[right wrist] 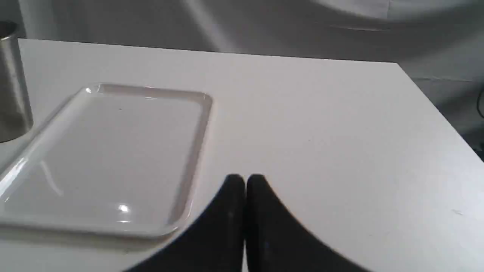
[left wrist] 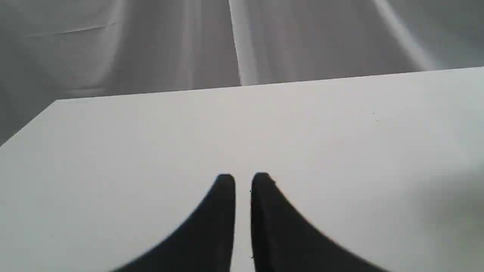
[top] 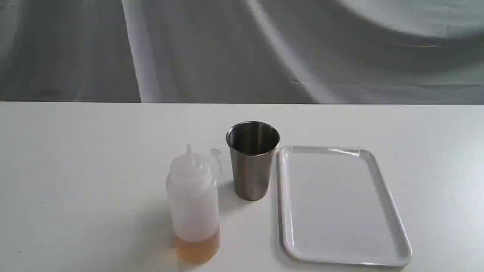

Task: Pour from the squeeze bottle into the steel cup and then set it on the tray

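The squeeze bottle (top: pixel 193 206) stands upright on the white table, a little amber liquid at its bottom, its cap hanging beside the nozzle. Just behind it to the right stands the steel cup (top: pixel 252 160), whose edge also shows in the right wrist view (right wrist: pixel 11 83). The white tray (top: pixel 340 204) lies right of the cup, with nothing on it; the right wrist view shows the tray (right wrist: pixel 109 158) too. Neither arm appears in the exterior view. My left gripper (left wrist: pixel 243 179) hovers over bare table, its fingers nearly together. My right gripper (right wrist: pixel 245 179) is shut, beside the tray's near corner.
A grey draped cloth (top: pixel 242 49) hangs behind the table's far edge (top: pixel 242 102). The table's right corner (right wrist: pixel 397 64) shows in the right wrist view, its left corner (left wrist: pixel 56 101) in the left wrist view.
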